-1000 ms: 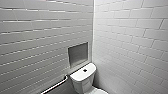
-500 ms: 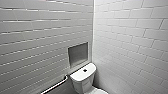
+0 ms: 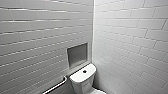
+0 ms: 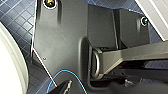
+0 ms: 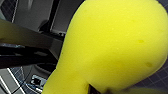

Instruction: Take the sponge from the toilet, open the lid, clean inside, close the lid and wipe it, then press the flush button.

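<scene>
The white toilet (image 3: 83, 78) stands in the corner at the bottom of the head view, cut off by the picture's lower edge. On its tank cover sits the small dark flush button (image 3: 84, 71). Only a sliver of the lid (image 3: 99, 92) shows below the tank. The bright yellow sponge (image 5: 112, 47) looms very close in the right wrist view, with my right gripper (image 5: 96, 90) shut on it. My left gripper (image 4: 97, 86) is open over the dark blue tiled floor (image 4: 17, 22) and holds nothing.
White tiled walls meet just behind the toilet. A recessed niche (image 3: 77, 54) is set in the left wall above the tank, and a metal grab bar (image 3: 56, 86) runs along that wall. A curved white surface (image 4: 10, 65) lies close beside the left wrist.
</scene>
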Motion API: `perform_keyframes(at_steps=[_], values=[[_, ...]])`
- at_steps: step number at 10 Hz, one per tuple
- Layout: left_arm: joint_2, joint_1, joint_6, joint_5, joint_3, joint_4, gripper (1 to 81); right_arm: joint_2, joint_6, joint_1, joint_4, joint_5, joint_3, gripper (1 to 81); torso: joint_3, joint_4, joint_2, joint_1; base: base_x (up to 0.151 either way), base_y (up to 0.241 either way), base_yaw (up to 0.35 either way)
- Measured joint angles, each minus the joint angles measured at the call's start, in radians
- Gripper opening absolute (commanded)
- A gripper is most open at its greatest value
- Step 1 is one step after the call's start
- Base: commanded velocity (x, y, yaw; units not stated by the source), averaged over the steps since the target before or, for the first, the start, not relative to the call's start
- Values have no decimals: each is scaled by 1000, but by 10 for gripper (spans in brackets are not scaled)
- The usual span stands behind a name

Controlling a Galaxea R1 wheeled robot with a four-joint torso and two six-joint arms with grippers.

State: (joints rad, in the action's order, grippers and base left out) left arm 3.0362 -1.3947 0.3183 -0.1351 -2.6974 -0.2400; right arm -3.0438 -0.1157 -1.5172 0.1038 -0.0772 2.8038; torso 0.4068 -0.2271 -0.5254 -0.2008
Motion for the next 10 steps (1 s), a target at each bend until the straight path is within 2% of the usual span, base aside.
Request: perform_keyframes(at_steps=[8, 10], values=[[0, 2, 1, 1, 0, 0, 811, 0, 0, 7, 0, 6, -9, 10, -1, 0, 0, 0, 79, 0, 0], [0, 5, 2, 1, 0, 0, 811, 0, 0, 8, 0, 4, -10, 10, 0, 0, 0, 0, 0, 0, 0]])
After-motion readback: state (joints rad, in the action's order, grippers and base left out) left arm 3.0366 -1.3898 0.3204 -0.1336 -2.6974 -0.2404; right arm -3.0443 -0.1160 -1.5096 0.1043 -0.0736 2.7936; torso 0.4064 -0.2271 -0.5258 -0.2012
